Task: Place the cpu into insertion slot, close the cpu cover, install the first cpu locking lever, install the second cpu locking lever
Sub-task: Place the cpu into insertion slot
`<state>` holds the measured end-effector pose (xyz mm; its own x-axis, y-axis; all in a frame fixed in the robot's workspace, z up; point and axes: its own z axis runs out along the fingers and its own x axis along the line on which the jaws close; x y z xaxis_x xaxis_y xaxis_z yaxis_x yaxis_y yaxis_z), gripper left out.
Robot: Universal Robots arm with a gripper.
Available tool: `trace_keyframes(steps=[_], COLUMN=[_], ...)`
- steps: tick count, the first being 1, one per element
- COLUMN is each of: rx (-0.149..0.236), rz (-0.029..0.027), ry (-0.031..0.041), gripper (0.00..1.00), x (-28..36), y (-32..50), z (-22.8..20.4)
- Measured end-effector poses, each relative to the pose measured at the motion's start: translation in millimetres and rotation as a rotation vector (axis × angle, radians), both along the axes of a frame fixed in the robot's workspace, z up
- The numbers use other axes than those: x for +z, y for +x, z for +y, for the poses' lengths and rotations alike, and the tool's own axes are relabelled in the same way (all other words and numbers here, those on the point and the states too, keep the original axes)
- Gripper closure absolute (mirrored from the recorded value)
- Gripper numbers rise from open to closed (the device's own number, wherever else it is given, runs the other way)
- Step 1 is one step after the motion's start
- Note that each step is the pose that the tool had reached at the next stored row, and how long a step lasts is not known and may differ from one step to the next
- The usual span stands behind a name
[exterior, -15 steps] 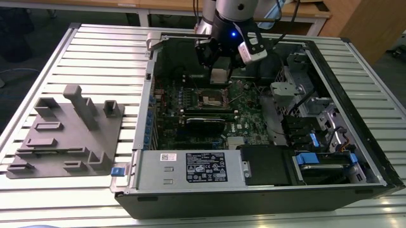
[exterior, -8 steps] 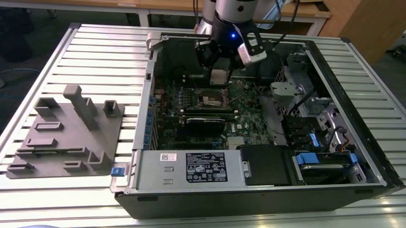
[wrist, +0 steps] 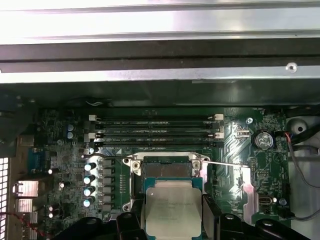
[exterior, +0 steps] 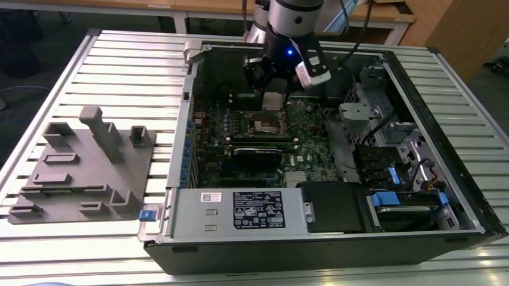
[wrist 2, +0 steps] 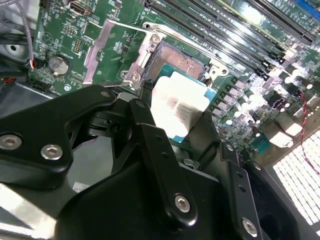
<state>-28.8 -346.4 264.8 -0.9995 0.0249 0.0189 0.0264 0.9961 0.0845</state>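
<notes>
Chip over socket: I had the gripper [wrist: 172, 223] clamped on the processor chip [wrist: 172, 204], jaws pressed against two opposite edges, inside the open computer case [exterior: 180, 149]. In both wrist views the chip hung close over one edge of the socket [wrist: 166, 168], metal top facing the camera. Much of the socket's brown pin field [wrist 2: 175, 60] lay bare beyond it, so I judged the chip not yet seated. I could not tell whether it touched the rim. The cover plate [wrist 2: 101, 48] lay folded back flat on the green board beside the socket, and a thin wire lever [wrist: 227, 163] stood free across the board. By my reading the first step was under way and unfinished. Closing the cover and fastening both levers were all left to do.
</notes>
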Motion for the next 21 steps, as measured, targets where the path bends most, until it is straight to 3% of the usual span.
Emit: trace_keyframes(steps=[5,11,17,21], rx=[0.0,-0.002,-0.094,-0.098], rz=[0.0001,0.0001,0.0005,0.0004], ry=[-0.0008,-0.0062,-0.0084,-0.0082], gripper=[0.46,0.46,0.46,0.46], x=[-7.1,-8.9,-10.2,-10.2], y=[-2.5,-2.6,-2.6,-2.6], z=[0.0,0.0,0.0,0.0])
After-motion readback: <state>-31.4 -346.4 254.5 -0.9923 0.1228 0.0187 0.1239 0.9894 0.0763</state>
